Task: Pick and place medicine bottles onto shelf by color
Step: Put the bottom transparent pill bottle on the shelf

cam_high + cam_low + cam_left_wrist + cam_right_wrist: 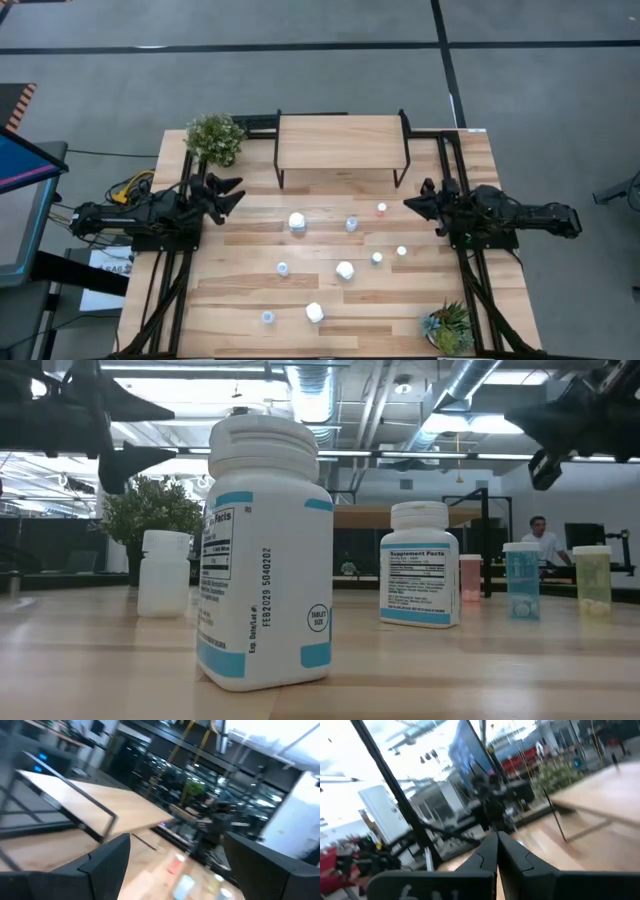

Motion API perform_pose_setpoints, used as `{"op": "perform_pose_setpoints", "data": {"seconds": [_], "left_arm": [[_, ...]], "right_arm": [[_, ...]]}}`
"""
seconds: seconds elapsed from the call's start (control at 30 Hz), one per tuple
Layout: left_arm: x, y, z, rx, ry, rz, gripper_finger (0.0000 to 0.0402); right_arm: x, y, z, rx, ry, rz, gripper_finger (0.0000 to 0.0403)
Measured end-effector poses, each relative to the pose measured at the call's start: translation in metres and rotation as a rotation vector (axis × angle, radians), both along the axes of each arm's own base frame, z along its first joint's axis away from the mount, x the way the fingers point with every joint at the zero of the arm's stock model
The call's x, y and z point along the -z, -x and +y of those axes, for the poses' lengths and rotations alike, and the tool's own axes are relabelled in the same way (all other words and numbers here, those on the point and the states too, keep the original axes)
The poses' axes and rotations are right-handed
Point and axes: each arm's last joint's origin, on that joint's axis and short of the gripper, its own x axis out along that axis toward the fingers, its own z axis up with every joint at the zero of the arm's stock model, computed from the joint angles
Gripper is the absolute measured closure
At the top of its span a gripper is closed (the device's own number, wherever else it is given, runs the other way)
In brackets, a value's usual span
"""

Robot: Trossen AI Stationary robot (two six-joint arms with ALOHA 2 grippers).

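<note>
Left gripper (232, 192) hovers spread at the table's left edge; right gripper (412, 203) pressed together opposite, empty

Large white bottle (262, 555) close in front; second white bottle (420, 565) behind; plant (150, 515) far left.

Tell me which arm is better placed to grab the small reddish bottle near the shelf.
Probably the right. The reddish bottle stands just in front of the shelf, close to the right gripper, which is shut and would have to open. The left gripper is open but sits farther away across the table.
</note>
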Motion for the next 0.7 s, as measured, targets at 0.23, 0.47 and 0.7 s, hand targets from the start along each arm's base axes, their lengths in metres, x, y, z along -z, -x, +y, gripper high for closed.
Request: {"op": "perform_pose_setpoints", "data": {"seconds": [0.23,0.47,0.7], "left_arm": [[-0.009,0.001,-0.003,0.11,-0.047,-0.059,0.0095],[-0.033,0.008,-0.005,0.15,-0.092,-0.262,0.0095],[-0.039,0.011,-0.005,0.178,-0.027,-0.358,0.0095]], "right_arm": [[-0.008,0.002,0.002,-0.058,-0.136,-0.062,0.0322],[-0.024,0.007,0.004,-0.081,-0.127,-0.119,0.0236],[-0.025,0.007,0.004,-0.081,-0.125,-0.128,0.02]]}}
